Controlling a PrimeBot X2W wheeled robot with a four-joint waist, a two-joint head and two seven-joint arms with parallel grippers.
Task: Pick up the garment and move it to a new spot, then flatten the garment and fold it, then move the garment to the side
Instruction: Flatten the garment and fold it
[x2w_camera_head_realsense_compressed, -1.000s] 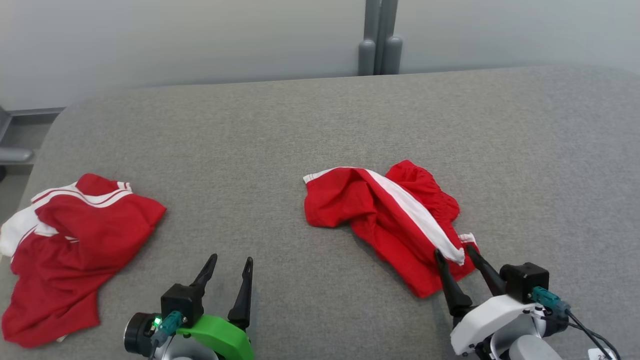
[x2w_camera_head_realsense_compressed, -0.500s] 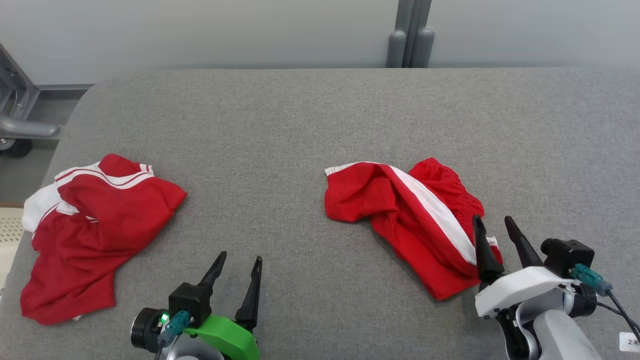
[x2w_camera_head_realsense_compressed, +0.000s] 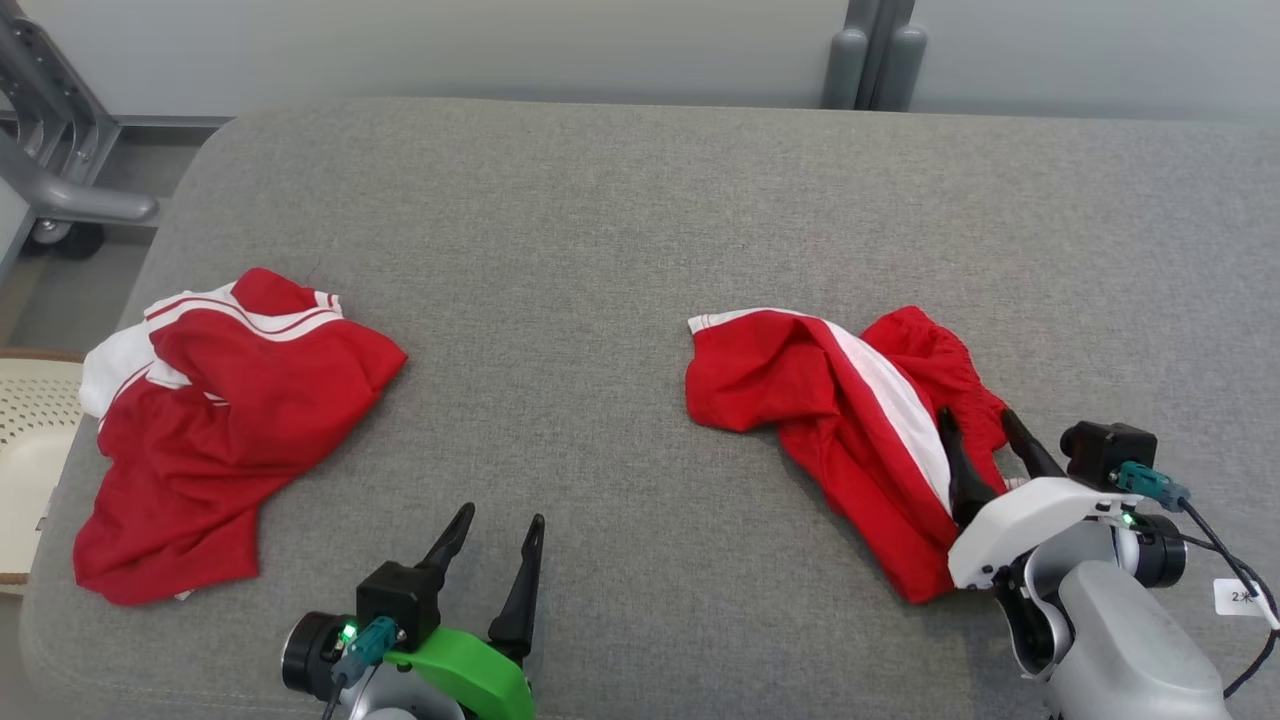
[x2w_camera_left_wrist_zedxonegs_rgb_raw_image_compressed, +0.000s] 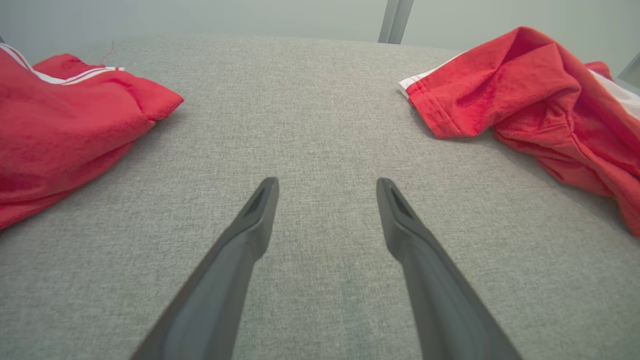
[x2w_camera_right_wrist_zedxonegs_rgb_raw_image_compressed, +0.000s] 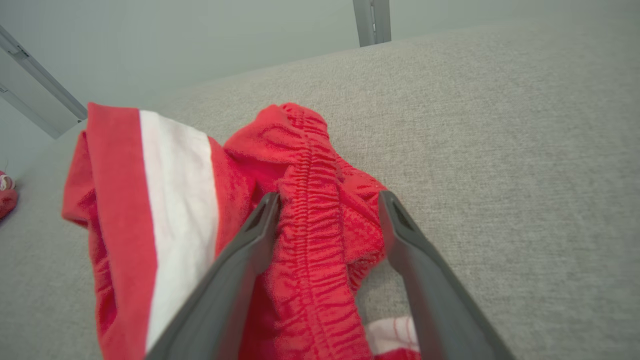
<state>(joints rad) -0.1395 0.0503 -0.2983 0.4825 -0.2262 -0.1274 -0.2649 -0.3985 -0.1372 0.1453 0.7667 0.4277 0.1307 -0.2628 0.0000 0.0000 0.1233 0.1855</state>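
Right jaws advanced, wide astride the gathered-elastic red bundle (x2w_camera_head_realsense_compressed: 780, 380) (ungripped); left jaws gape empty.

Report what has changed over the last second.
The right gripper advanced along the red bundled piece, from the near end of its white band to straddle the elastic waistband, jaws open, gripping nothing. The head camera also shifted. Unchanged: the left gripper, open over the grey cushion; the shirt and the bundled piece lie as before.
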